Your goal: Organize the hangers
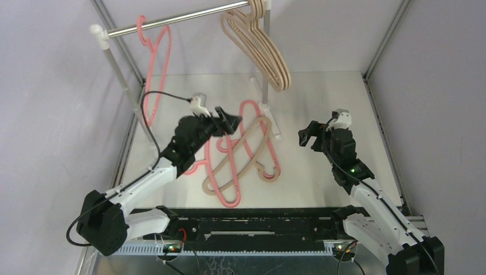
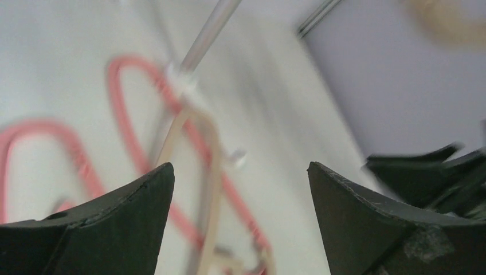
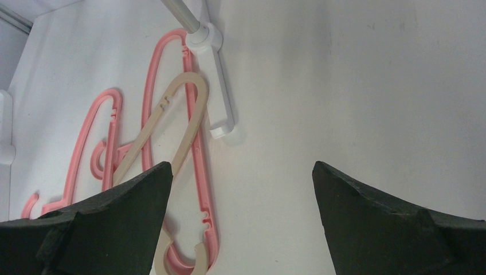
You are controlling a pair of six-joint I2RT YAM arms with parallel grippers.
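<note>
Thin pink and tan plastic hangers [image 3: 191,132] lie crossed on the flat white table [image 1: 332,97] between plain grey walls [image 1: 51,86]. More hang on the shiny silver metal rail [image 1: 183,18]. The black left gripper [image 1: 232,121] and black right gripper [image 1: 305,137] are both spread wide apart, holding nothing.

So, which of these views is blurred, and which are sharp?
Left wrist view: blurred, with the pink plastic hangers and the silver metal post smeared; right wrist view: sharp, the beige plastic hanger crisp-edged; top external view: sharp, evenly lit.
</note>
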